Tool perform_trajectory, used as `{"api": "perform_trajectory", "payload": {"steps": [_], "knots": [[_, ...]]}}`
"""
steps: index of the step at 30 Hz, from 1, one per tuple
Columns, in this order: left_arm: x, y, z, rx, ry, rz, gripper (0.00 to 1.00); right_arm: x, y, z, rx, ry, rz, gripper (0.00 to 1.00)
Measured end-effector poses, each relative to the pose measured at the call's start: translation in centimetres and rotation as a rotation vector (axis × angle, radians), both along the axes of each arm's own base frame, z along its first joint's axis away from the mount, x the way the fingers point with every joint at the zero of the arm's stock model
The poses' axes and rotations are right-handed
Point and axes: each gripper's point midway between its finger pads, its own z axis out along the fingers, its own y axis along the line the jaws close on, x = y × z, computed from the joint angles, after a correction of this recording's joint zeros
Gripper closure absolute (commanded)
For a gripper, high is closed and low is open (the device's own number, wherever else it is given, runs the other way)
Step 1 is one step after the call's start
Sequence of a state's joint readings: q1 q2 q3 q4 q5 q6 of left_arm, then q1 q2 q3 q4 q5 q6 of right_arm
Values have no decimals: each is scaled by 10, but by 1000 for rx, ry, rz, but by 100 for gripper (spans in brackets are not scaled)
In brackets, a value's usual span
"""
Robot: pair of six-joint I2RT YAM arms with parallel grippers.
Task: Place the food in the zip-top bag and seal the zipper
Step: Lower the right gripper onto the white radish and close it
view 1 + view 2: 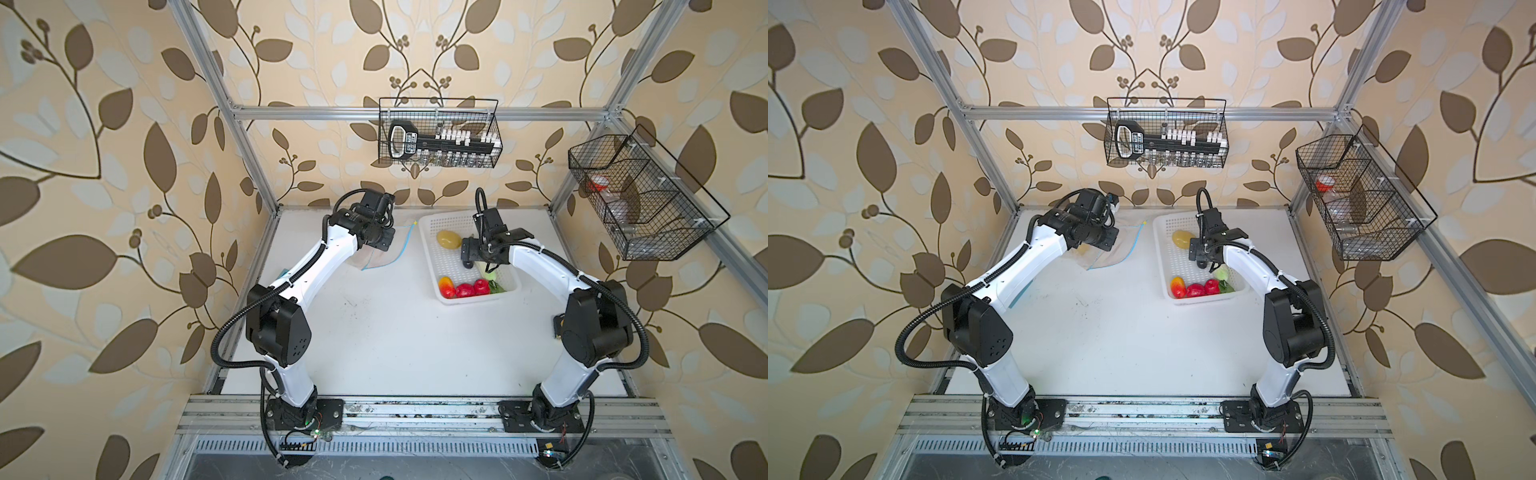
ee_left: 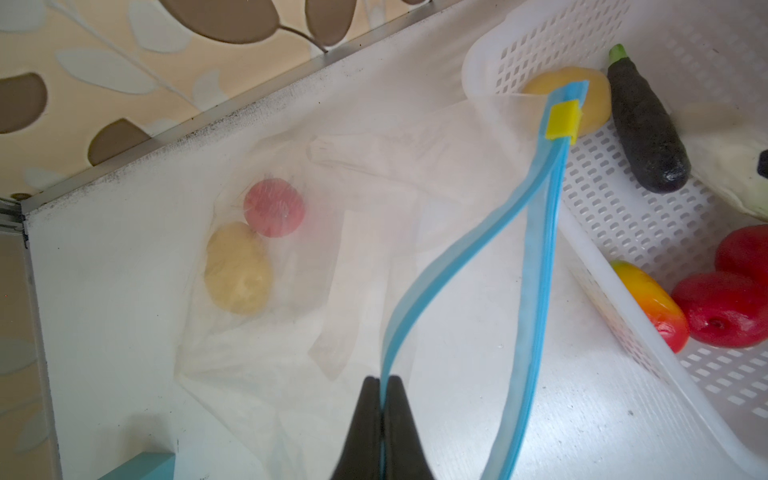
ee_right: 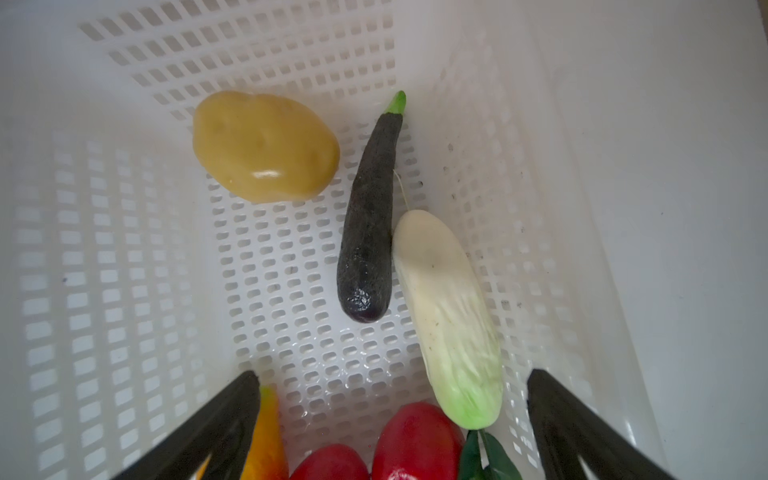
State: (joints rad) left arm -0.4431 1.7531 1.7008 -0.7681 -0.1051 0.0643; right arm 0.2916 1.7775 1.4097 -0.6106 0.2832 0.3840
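The zip-top bag lies on the white table with a potato and a red tomato inside it. My left gripper is shut on one lip of the blue zipper, holding the mouth apart; the yellow slider sits at the far end. My right gripper hangs open over the white basket, holding nothing. Under it lie a potato, an eggplant, a cabbage, two tomatoes, a mango and a green leaf.
In both top views the basket stands at the back right of the table, just right of the bag. Black wire baskets hang on the back wall and the right wall. A teal object lies near the left arm.
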Motion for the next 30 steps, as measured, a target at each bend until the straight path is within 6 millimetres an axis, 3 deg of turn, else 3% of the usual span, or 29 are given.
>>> {"api": "perform_trajectory", "payload": {"steps": [12,20,30], "knots": [[-4,5,-10,3,3,5,100,18,-20,-21,-78,37,-23,7],[-9,11,-23,18,26,9,100,22,-22,-42,-95,83,-18,13],[-11,6,-20,-27,29,9,100,29,-26,-57,-109,111,-25,20]]}}
